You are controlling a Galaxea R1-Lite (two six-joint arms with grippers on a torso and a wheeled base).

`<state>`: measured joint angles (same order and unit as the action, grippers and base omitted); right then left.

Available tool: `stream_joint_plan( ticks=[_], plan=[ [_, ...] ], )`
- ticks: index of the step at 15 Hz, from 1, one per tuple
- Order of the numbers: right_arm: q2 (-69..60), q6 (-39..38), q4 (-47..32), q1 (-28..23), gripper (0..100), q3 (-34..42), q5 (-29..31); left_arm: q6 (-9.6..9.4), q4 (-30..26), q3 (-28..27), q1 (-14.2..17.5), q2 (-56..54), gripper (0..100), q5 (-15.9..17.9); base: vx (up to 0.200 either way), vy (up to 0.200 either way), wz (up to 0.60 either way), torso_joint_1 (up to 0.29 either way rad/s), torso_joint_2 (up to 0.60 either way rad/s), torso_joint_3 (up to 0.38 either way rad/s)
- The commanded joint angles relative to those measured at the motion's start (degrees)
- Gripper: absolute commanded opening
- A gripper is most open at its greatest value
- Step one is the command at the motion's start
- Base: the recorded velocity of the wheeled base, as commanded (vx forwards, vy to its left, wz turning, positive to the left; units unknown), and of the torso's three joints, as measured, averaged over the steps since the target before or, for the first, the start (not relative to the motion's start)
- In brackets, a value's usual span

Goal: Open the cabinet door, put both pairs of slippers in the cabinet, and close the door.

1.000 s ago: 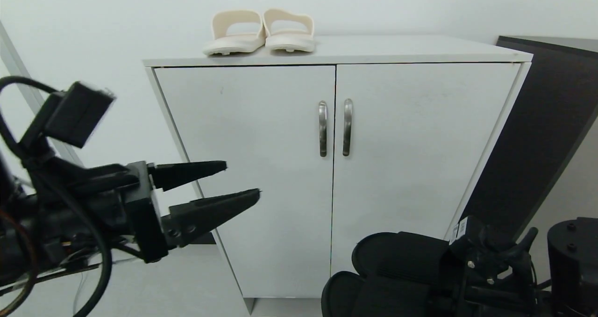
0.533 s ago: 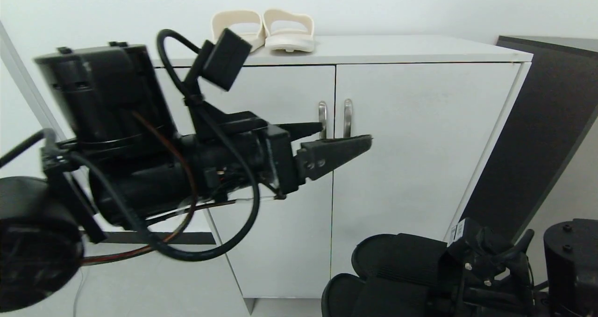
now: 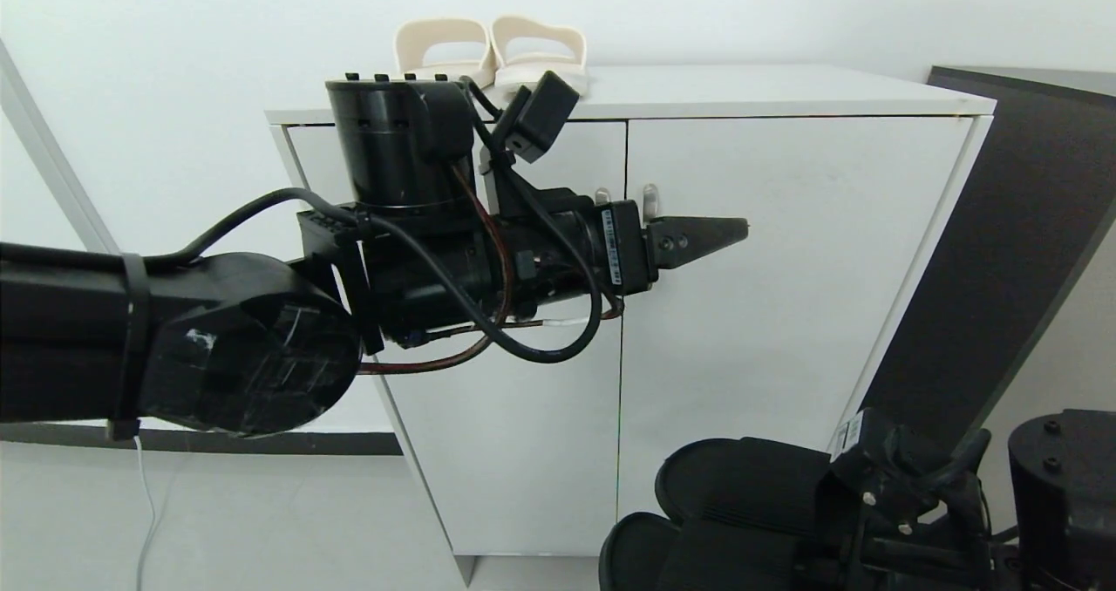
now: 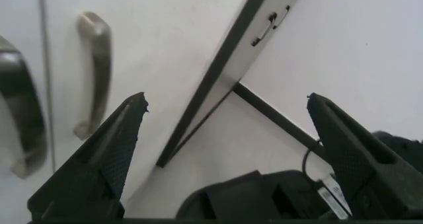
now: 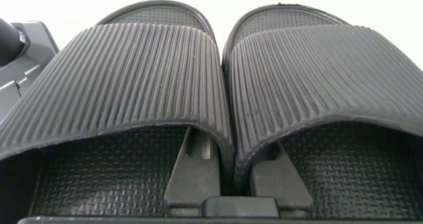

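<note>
Cabinet (image 3: 785,94): white, standing against the wall, with a flat top that carries one pair of slippers.
Dark panel (image 3: 1011,242): leans just beside the cabinet's right side.
Doors (image 3: 785,295): two, both closed, meeting at a thin seam down the cabinet's middle.
My left gripper (image 3: 732,229) (image 4: 228,102): held out level in front of the doors at handle height, its tip across the seam and over the right door. The fingers stand wide apart with nothing between them. I cannot tell whether it touches the door.
Black slippers (image 3: 741,486) (image 5: 158,72): a ribbed pair, side by side, low before the cabinet's lower right corner and carried in my right gripper.
My right gripper (image 3: 889,478) (image 5: 234,174): clamped on the black slippers, one finger inside each slipper, pinching their two touching inner walls together.
Cream slippers (image 3: 493,46): side by side and touching, on the cabinet top, left of its middle and near the front edge.
Handles (image 3: 649,194) (image 4: 96,72): two upright metal bars flanking the seam, near one of my left fingers and outside the gap.
</note>
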<state>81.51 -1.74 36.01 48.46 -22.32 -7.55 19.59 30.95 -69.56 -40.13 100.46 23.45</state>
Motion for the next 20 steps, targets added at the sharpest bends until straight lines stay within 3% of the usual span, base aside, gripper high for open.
stream_joint_plan(
  ticks=[1, 7, 16, 17, 20],
  plan=[
    [0.23, -0.01, 0.02, 0.06, 0, 0.00, -0.01, -0.17, -0.10, -1.90, 0.58, 1.49, 100, -0.78, 0.000, 0.000, 0.00, 0.000, 0.00, 0.000],
    [0.23, -0.01, 0.02, -0.03, 0, 0.17, -0.01, -0.61, -0.19, -1.90, 1.90, 1.67, 100, -5.88, 0.000, 0.000, 0.00, 0.000, 0.00, 0.000],
    [0.32, -0.28, 0.02, -0.12, 0, 0.17, -0.01, -1.40, -0.28, -7.34, 1.90, 8.35, 100, -7.63, 0.000, 0.000, 0.00, 0.000, 0.00, 0.000],
    [0.32, -0.28, 0.02, -0.12, 0, 0.26, -0.01, -1.40, -0.28, -7.34, 1.90, 8.35, 0, -7.63, 0.000, 0.000, 0.00, 0.000, 0.00, 0.000],
    [0.32, -0.01, 0.02, -0.12, 0, 0.52, -0.01, -1.22, -0.19, -6.99, 1.90, 7.99, 0, -7.63, 0.000, 0.000, 0.00, 0.000, 0.00, 0.000]
  ],
)
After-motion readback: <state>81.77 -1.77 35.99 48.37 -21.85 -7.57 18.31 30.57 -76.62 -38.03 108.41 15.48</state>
